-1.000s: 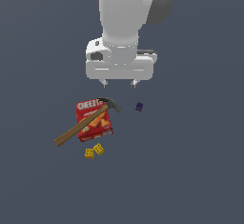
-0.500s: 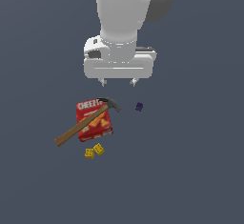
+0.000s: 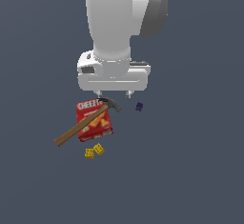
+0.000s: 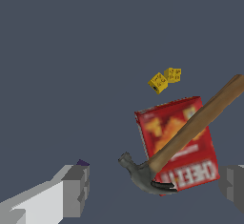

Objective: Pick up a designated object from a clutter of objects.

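- Your claw (image 3: 114, 95) hangs above the clutter with its two fingertips (image 3: 127, 94) spread wide apart and nothing held between them; in the wrist view one grey pad (image 4: 76, 189) sits at each side of the frame with the objects showing in the gap
- The red cracker box (image 3: 94, 119) lies flat on the dark tabletop (image 3: 190, 161), just below the claw in the exterior view; its printed face is up
- The hammer (image 3: 86, 121) rests diagonally across that box; its dark head (image 4: 143, 175) lies at the box's corner nearest the claw, and the wooden handle runs off past the opposite edge toward the exterior view's left
- You will find the two yellow cubes (image 3: 94, 151) side by side, touching or almost so, just beyond the box's edge farthest from the claw; both carry darker markings, and nothing in view tells you which of the pair is the designated one
- The purple cube (image 3: 139, 106) sits alone on the tabletop, to the exterior view's right of the hammer head, close under one fingertip; the wrist view shows only a sliver of it behind a pad
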Motion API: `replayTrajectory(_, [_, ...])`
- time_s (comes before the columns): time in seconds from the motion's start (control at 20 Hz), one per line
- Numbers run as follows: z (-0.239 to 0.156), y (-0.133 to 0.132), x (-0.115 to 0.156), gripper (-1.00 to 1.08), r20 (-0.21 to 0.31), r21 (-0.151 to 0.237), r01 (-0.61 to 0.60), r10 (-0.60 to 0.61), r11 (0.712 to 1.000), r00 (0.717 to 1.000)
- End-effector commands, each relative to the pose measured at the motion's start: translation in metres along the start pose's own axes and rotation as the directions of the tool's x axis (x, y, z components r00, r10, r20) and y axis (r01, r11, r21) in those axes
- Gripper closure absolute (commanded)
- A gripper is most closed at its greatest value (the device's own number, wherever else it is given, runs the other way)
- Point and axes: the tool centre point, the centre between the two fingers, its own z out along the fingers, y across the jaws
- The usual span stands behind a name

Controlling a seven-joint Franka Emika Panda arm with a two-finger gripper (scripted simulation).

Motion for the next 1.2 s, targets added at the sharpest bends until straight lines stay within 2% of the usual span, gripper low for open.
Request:
replayTrajectory(0.0, [0.011,0.007,0.012,-0.92,0.000,0.003,-0.005,0.005,1.000,1.000])
replayTrajectory(0.65, [0.105,0.060,0.081,-0.92,-0.007,0.017,-0.043,0.043,0.999,0.999])
replayTrajectory(1.15, [0.182,0.100,0.110,-0.92,-0.012,0.019,-0.067,0.067,0.998,0.998])
